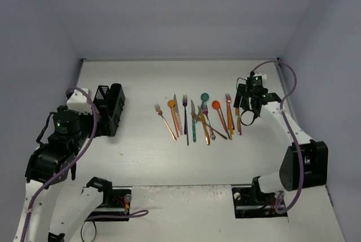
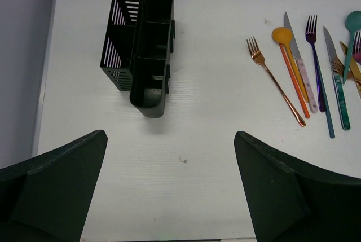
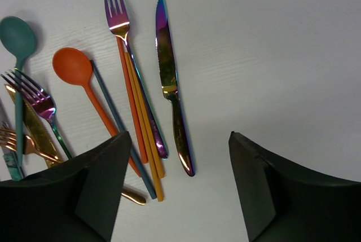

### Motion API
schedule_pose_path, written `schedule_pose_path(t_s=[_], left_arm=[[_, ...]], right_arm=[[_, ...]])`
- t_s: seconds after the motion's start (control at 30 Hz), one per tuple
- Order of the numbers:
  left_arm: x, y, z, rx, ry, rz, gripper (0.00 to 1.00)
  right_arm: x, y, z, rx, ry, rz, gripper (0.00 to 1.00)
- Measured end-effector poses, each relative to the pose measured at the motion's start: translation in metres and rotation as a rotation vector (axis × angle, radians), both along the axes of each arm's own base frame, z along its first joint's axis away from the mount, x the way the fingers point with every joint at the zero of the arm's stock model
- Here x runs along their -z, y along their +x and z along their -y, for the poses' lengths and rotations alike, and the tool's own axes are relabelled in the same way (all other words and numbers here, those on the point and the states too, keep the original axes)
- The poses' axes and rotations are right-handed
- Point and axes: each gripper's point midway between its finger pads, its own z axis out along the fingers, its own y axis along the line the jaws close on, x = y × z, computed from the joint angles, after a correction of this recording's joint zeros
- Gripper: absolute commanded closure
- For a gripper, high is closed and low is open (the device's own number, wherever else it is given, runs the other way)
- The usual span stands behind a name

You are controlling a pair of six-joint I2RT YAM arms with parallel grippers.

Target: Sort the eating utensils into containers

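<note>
The eating utensils lie in a row across the middle of the table, in copper, orange, teal, purple and iridescent tints. The black container stands at the left, and the left wrist view shows its compartments. My right gripper is open low over the right end of the row. The handle of an iridescent knife lies between its fingers, touching neither. An iridescent fork and an orange spoon lie just left of it. My left gripper is open over bare table near the container.
Orange, yellow and blue sticks lie just right of the right gripper's left finger. A copper fork is the utensil nearest the container. Grey walls close the table's far and side edges. Both arm bases and their cables sit at the near edge.
</note>
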Motion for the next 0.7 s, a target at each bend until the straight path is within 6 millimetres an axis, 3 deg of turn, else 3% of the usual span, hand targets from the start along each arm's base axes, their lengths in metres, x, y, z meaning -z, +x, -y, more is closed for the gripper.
schedule_pose_path(t_s=[0.17, 0.37, 0.7], left_arm=[[0.005, -0.006, 0.0, 0.002, -0.01, 0.01, 0.06], [0.006, -0.008, 0.0, 0.006, -0.012, 0.014, 0.06], [0.01, -0.007, 0.001, 0.013, -0.014, 0.005, 0.06]], right_arm=[[0.038, 0.002, 0.0, -0.008, 0.012, -0.109, 0.49], [0.081, -0.002, -0.003, -0.028, 0.026, -0.235, 0.5], [0.109, -0.002, -0.005, -0.05, 0.024, -0.303, 0.59]])
